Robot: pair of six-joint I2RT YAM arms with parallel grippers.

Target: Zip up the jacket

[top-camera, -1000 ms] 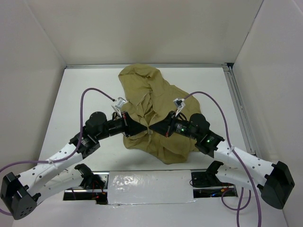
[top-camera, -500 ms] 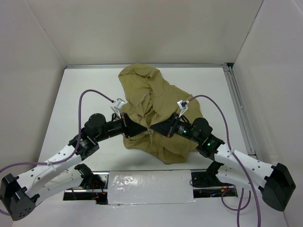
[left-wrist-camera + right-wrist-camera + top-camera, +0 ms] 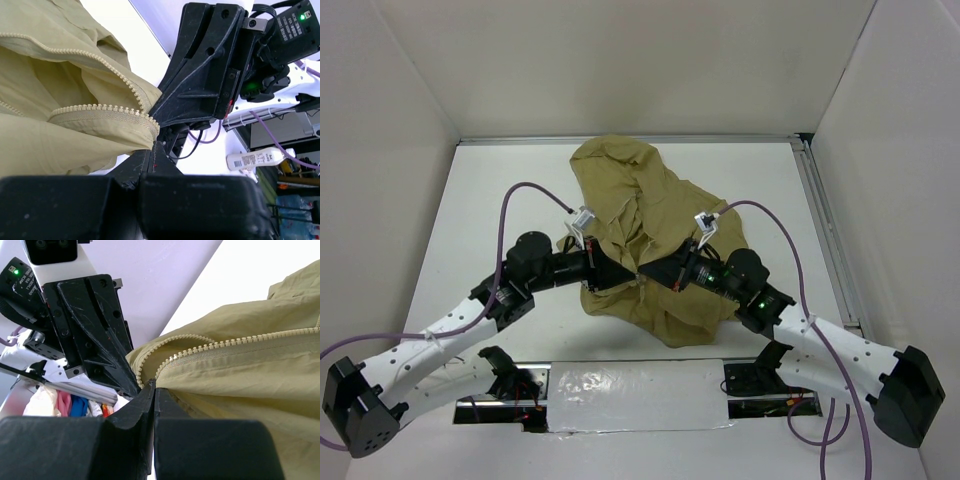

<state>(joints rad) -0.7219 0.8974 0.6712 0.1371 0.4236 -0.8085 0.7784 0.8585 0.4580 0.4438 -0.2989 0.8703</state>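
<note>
The khaki jacket (image 3: 638,215) lies crumpled in the middle of the white table, its front open. My left gripper (image 3: 623,276) and right gripper (image 3: 647,272) meet tip to tip at its lower front edge. In the left wrist view my left gripper (image 3: 152,146) is shut on the jacket's hem, where a row of zipper teeth (image 3: 100,108) ends. The right gripper's fingers (image 3: 200,85) are right behind. In the right wrist view my right gripper (image 3: 153,385) is shut on the other zipper edge (image 3: 220,345). The left gripper's fingers (image 3: 95,335) face it closely.
White walls enclose the table on three sides. A metal rail (image 3: 825,230) runs along the right edge. A silver taped plate (image 3: 635,395) lies between the arm bases at the near edge. Purple cables (image 3: 520,195) loop above both wrists.
The left arm has barely moved and its gripper still meets the right gripper. The right arm stayed almost still. The jacket's lower edge stayed as it was.
</note>
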